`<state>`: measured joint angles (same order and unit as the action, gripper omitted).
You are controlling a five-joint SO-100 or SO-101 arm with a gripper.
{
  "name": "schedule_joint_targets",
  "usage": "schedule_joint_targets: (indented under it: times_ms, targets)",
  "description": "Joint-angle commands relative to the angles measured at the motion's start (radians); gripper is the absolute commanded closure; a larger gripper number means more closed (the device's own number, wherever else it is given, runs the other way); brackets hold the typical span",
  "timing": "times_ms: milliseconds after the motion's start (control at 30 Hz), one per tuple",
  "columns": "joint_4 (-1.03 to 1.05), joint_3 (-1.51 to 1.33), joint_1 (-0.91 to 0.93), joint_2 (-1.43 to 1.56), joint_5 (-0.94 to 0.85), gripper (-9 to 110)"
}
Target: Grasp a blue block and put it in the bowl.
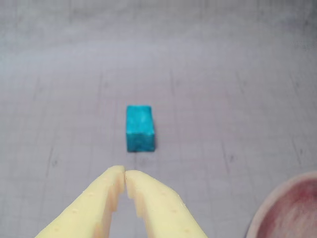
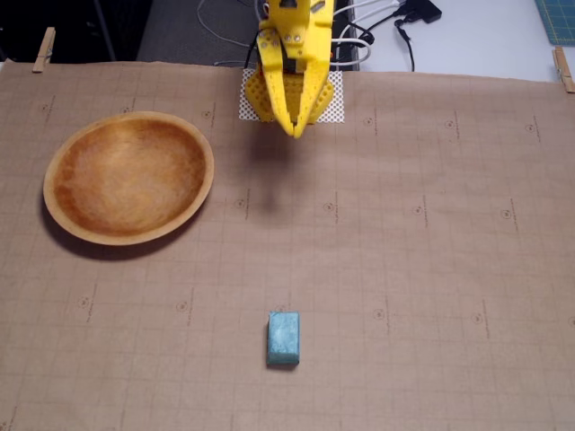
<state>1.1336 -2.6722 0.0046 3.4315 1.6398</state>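
The blue block [image 2: 283, 338] lies flat on the brown paper mat near the front centre in the fixed view; in the wrist view the block [image 1: 139, 128] sits just ahead of the fingertips. The wooden bowl [image 2: 128, 176] rests empty at the left of the fixed view; only its rim [image 1: 277, 198] shows at the wrist view's lower right corner. My yellow gripper [image 2: 296, 131] hangs near the arm's base at the back, well away from the block and to the right of the bowl. Its fingers [image 1: 125, 174] are shut and hold nothing.
The brown gridded paper mat [image 2: 431, 233] covers the table, clipped at the back corners. A white mesh pad [image 2: 334, 106] lies under the arm's base. Cables [image 2: 386, 27] run behind the mat's back edge.
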Motion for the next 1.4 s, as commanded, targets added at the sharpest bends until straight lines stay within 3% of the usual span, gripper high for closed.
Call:
schedule_joint_targets:
  times_ms: [0,267,667,833,1367]
  targets:
    - [-0.137,0.035,0.029,-0.041,-0.006,105]
    - [-0.397,0.048,0.066,-0.385,-0.005,102]
    - [-0.638,0.127,0.060,-0.729,-0.008,73]
    - [-0.775,0.129,0.014,-0.838,-0.008,67]
    - [-1.236,0.138,-0.087,-1.264,-0.008,65]
